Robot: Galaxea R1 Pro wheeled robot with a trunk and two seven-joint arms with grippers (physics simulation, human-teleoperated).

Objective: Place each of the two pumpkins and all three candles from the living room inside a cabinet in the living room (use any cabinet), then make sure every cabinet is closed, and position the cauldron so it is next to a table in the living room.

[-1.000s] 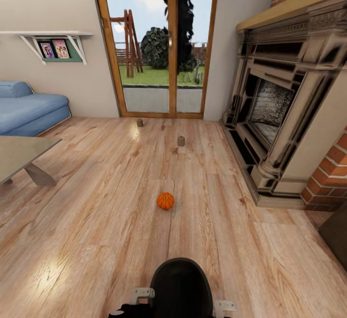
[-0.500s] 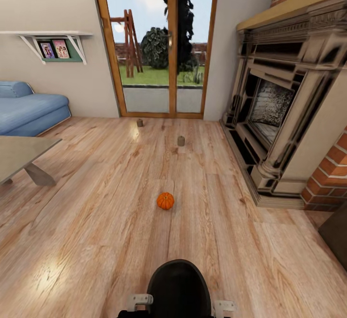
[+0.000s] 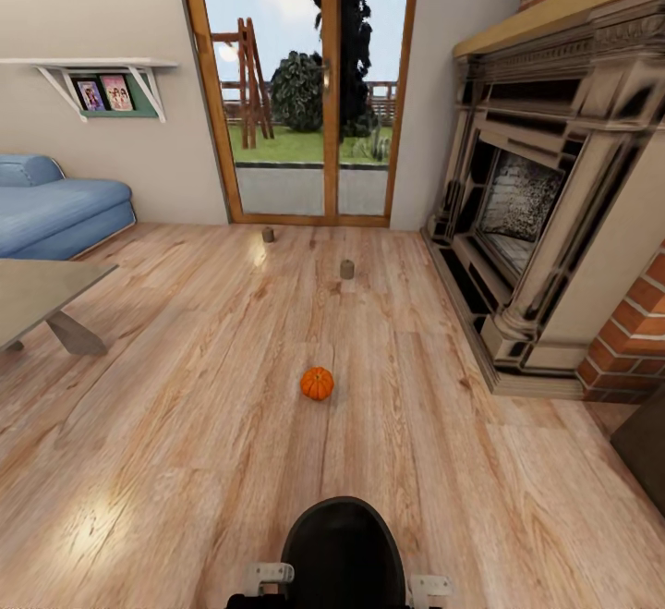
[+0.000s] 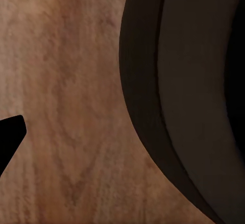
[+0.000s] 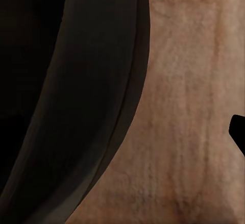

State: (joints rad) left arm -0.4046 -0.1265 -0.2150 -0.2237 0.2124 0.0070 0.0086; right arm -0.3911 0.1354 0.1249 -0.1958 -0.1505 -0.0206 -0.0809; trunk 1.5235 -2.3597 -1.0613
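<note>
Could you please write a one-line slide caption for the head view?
Living room from the robot's head: one small ribbed orange pumpkin and two stubby grey candles on the wood floor, ahead of the glass door.

Black rounded trunk [image 3: 344,549] — pale brackets [image 3: 271,573]

A broad dark curved body [image 5: 66,91], black shading to dark brown along its rounded edge, lies across much of the view. Beside it runs a pale wooden floor [image 5: 178,132] with soft, blurred grain. A small black tip [image 5: 239,132] juts in at one edge.
</note>
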